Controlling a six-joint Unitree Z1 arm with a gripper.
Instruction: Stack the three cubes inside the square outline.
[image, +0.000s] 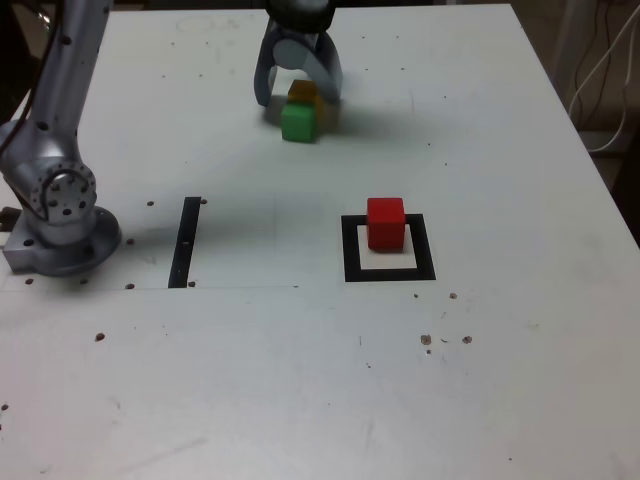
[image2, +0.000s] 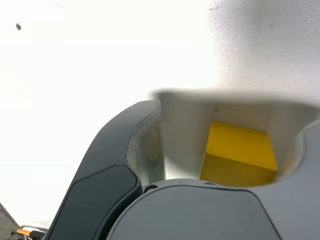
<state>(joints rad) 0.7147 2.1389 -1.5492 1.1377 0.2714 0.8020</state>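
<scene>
At the far middle of the table in the exterior view, my gripper (image: 298, 98) is open and lowered, one jaw on either side of the yellow cube (image: 303, 93). The green cube (image: 298, 121) sits right in front of the yellow one, touching or nearly touching it. The wrist view shows the yellow cube (image2: 239, 155) between the jaws, with a gap beside the dark finger (image2: 115, 165). The red cube (image: 385, 222) stands inside the square outline (image: 390, 272), toward its far side.
A straight black strip (image: 185, 242) lies on the white table at the exterior view's left of the outline. The arm's grey base (image: 55, 215) stands at the left edge. Small dark holes dot the tabletop.
</scene>
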